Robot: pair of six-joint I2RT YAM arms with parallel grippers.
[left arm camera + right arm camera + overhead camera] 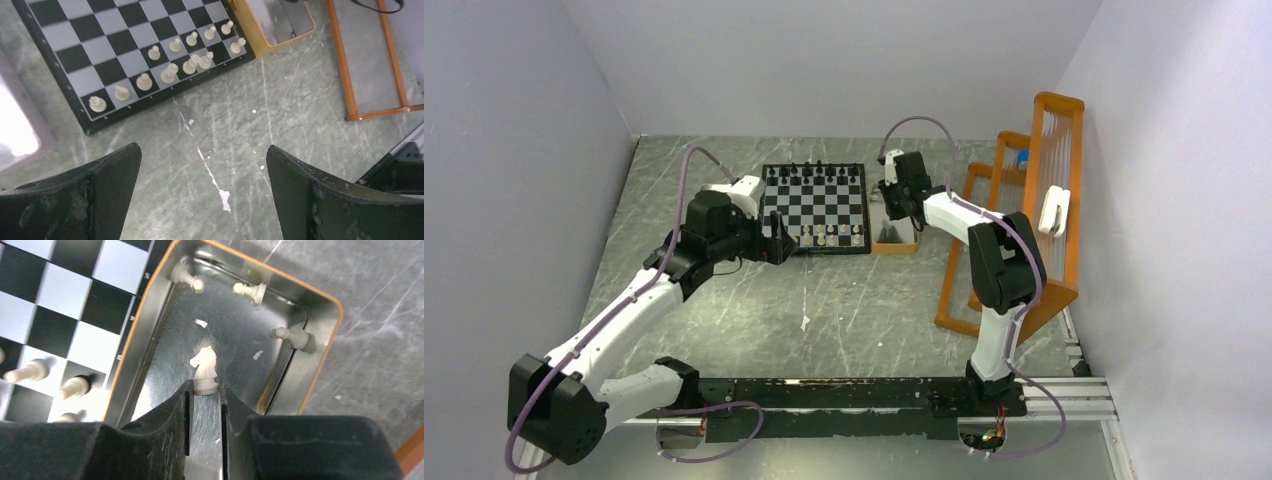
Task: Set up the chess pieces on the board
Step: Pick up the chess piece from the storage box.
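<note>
- Grey marbled table (824, 320), pale walls on three sides, an orange rack (1054, 200) standing along the right of the top view.
- The board (816, 205) lies at upper centre of the top view. The black pieces (814, 170) line its far edge, and the cream pieces (170, 72) sit in the two near ranks.
- Gaps show among the cream ranks in the left wrist view. Judged: the black side looks finished and the cream side is partly set.
- A silvery tin (240, 325) with an orange rim lies touching the board's right edge. It serves as the stock of unplaced men, close by, so the carry to the board is short.
- The right gripper (204, 388) is down inside the tin, fingers drawn narrow on the base of a cream knight (205, 362). Both pads appear to touch it. The grip is low on the base, and the head points away from the fingers.
- Three loose cream men (292, 337) lie on their sides along the tin's upper and right walls, apart from the knight, so this pick looks unobstructed.
- The left gripper (202, 150) is spread wide and holds nothing. It hangs over bare table just off the board's lower-left corner, out of the right arm's path to the cream ranks.
- Risk, judged: a small rounded base held at the fingertips could twist on lifting.
</note>
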